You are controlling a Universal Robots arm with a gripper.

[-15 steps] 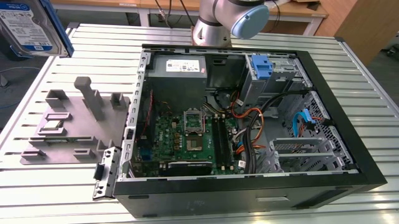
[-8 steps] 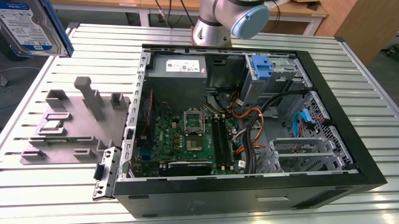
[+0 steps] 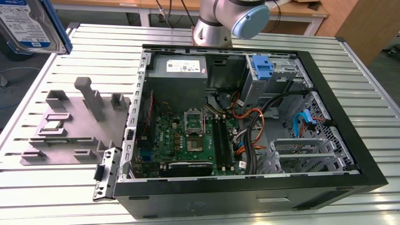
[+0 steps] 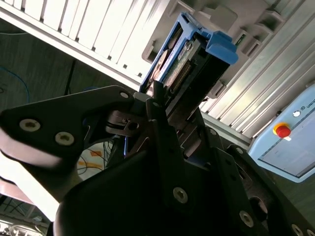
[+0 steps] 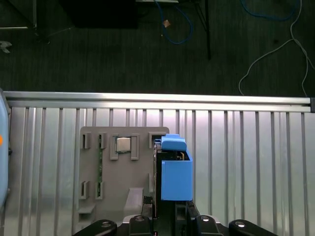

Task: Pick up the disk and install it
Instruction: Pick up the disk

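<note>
Disk (image 5: 176, 178) hangs clamped edge-on in my gripper (image 4: 160, 101), over the grey fixture tray (image 5: 118, 184) and well apart from the open computer case (image 3: 350, 140), its blue rail free, I judge, for sliding in.

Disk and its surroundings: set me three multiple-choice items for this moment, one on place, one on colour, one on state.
1. Where is the disk?
A. In a drive bay.
B. In the end effector, outside the computer case.
C. Flat on a circuit board.

2. What colour are its side rails?
A. Red.
B. Yellow.
C. Blue.

3. What state is the computer case in?
A. Open, insides exposed.
B. Closed with its panel on.
C. Wrapped in plastic.

Answers:
1 B, the end effector clamps it in the second wrist view.
2 C, blue plastic shows in both wrist views.
3 A, the exterior view shows the motherboard and cables.
</note>
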